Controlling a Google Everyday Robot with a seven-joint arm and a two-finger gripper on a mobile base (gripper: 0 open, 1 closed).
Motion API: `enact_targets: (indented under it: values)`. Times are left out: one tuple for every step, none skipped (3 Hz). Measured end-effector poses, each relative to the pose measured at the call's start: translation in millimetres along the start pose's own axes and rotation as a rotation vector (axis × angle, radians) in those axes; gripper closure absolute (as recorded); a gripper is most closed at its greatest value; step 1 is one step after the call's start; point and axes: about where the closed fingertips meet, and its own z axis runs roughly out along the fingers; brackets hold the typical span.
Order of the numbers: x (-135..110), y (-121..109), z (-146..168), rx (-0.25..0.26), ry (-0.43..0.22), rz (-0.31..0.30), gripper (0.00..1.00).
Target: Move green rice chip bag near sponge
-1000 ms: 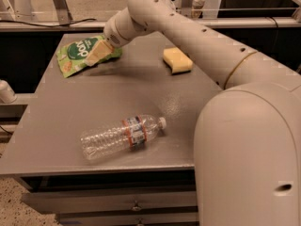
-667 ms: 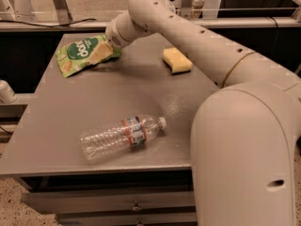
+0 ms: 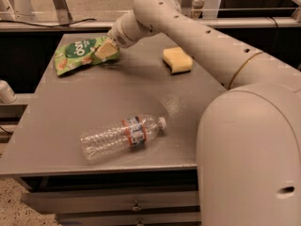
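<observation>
The green rice chip bag [image 3: 76, 55] lies flat at the far left of the grey table [image 3: 70, 107]. My gripper [image 3: 106, 50] is at the bag's right end, low over it and touching it there. The arm reaches in from the right, across the back of the table. The pale yellow sponge [image 3: 177, 60] lies at the far right of the table, well to the right of the bag, with the arm passing above and behind it.
A clear plastic water bottle [image 3: 123, 136] lies on its side near the table's front edge. My large pale body [image 3: 249, 159] fills the lower right. Drawers [image 3: 113, 201] sit under the table front. Metal frames stand behind the table.
</observation>
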Motion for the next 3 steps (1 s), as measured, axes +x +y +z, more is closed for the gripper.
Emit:
enact_targets:
  values:
    - [-2.6, -4.2, -18.1, 0.029, -0.011, -0.002, 0.89]
    - [-5.4, -6.7, -41.1, 0.066, -0.033, 0.010, 1.00]
    - [-3.0, -9.1, -76.3, 0.119, -0.053, 0.048, 1.00]
